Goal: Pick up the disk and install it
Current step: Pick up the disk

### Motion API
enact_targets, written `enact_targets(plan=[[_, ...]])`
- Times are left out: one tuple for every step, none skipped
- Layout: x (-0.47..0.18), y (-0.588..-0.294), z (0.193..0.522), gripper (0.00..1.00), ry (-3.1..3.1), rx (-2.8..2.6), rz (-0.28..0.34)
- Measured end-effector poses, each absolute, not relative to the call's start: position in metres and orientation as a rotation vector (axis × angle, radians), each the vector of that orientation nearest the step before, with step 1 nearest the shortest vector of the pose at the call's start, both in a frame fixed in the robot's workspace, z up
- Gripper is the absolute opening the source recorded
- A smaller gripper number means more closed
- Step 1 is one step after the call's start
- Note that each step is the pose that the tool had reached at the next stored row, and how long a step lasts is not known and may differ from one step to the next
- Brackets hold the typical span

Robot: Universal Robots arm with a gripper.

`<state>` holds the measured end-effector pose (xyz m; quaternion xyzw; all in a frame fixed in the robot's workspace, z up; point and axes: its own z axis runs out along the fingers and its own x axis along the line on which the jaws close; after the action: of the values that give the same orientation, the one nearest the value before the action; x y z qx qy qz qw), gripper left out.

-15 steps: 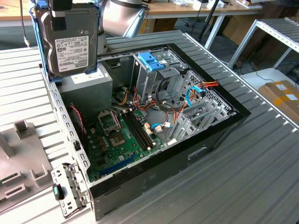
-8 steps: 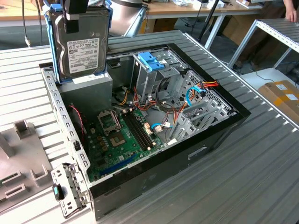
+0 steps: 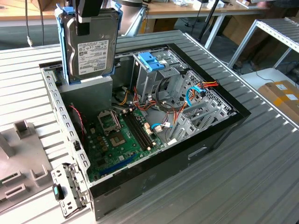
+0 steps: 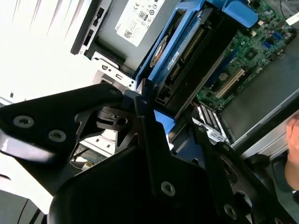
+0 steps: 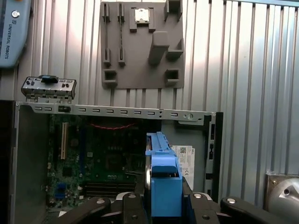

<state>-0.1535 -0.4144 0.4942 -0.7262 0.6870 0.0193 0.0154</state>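
The jaws are clamped on the disk (image 3: pixel 91 49), gripping it by its top edge so that it hangs upright with its labelled grey face turned toward the exterior view. In the first wrist view the disk shows edge-on, its light-blue carrier frame (image 5: pixel 163 186) pinched between the black fingers (image 5: pixel 131 205) on either side.

The disk sits over the far corner of the open computer case (image 3: pixel 219 135), at the exterior view's left, directly above a grey metal box (image 3: pixel 88 100) fixed inside that corner. Its lower edge is down near the top of the box; whether the two touch is hard to tell from this angle.

Inside the case lies the green motherboard (image 3: pixel 121 140), near the middle of the case floor. Toward the exterior view's right stands the tall grey drive cage (image 3: pixel 161 81) with a blue plastic bracket (image 3: pixel 152 60) on top, well apart from the disk. Red, orange and blue cables (image 3: pixel 196 91) run beside the cage.

The case rests on a ribbed metal desk (image 3: pixel 243 186). On the desk, at the exterior view's left, lies a grey moulded fixture (image 3: pixel 21 158), and just beside the case's near corner lies a small perforated metal plate (image 3: pixel 70 189) with a black latch on it.
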Motion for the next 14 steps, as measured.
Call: enact_targets(plan=[[-0.151, -0.415, 0.494, 0.37, 2.138, -2.259, 0.06], [-0.148, -0.417, 0.494, 0.37, 2.139, -2.259, 0.059], [-0.145, -0.418, 0.494, 0.37, 2.139, -2.259, 0.058], [-0.143, -0.419, 0.494, 0.37, 2.14, -2.26, 0.056], [-0.14, -0.421, 0.494, 0.37, 2.141, -2.26, 0.055], [-0.135, -0.423, 0.494, 0.37, 2.143, -2.26, 0.053], [-0.133, -0.425, 0.494, 0.37, 2.144, -2.26, 0.053], [-0.131, -0.426, 0.493, 0.37, 2.144, -2.26, 0.052], [-0.129, -0.427, 0.493, 0.37, 2.144, -2.26, 0.052], [-0.128, -0.427, 0.493, 0.37, 2.145, -2.26, 0.052], [-0.125, -0.429, 0.493, 0.37, 2.145, -2.26, 0.051], [-0.122, -0.43, 0.493, 0.37, 2.146, -2.26, 0.051], [-0.118, -0.432, 0.493, 0.37, 2.146, -2.26, 0.05], [-0.116, -0.434, 0.493, 0.37, 2.147, -2.26, 0.05]])
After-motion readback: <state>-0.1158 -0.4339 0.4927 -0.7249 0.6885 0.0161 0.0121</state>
